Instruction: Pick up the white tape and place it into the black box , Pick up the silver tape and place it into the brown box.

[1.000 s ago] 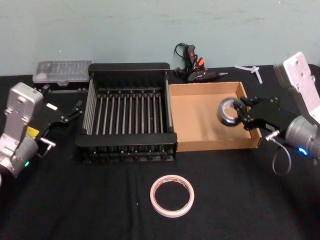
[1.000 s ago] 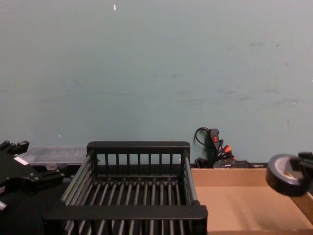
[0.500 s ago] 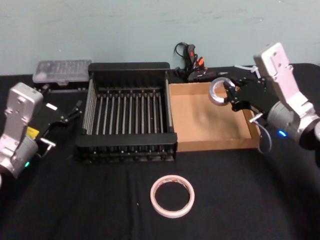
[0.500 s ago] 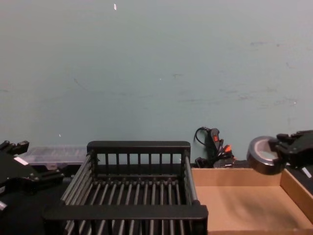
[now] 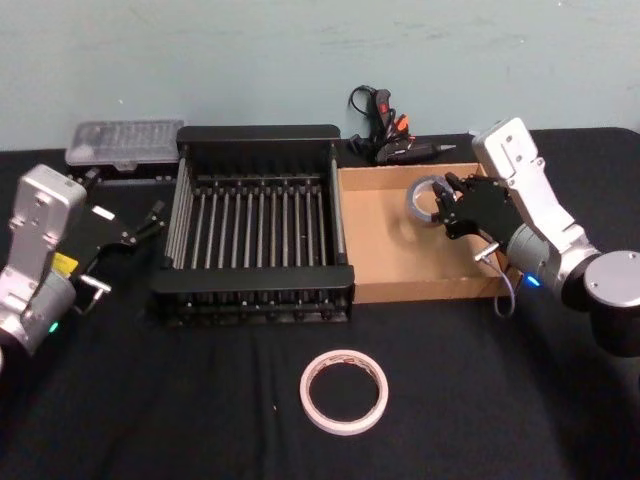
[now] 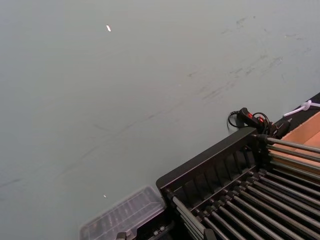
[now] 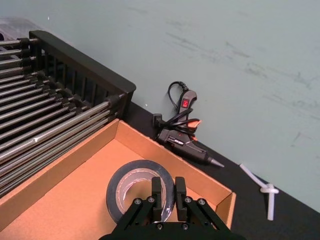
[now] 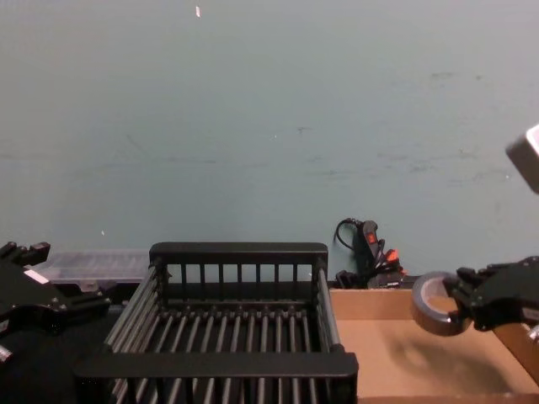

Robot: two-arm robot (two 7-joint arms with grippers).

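The black box (image 5: 255, 225) sits on the dark surface (image 5: 180, 400), a rigid slatted crate whose wide bar gaps still look too narrow to let a flat ring slip through. Touching its right side, the brown box (image 5: 400, 250) is light cardboard with low walls that would likely shift if bumped.

The white tape (image 5: 345, 391) lies flat on the surface in front of both boxes. It looks light, thin and stiff; 1 finger through the wide hole and 1 outside, pinching the band, seems the surest hold.

The silver tape (image 7: 140, 192), small, thick and firm, hangs over the brown box's middle, toward the back, pinched through its wall by the right gripper (image 7: 163, 196).

The left gripper (image 5: 150, 222) is parked left of the black box, apparently spread.
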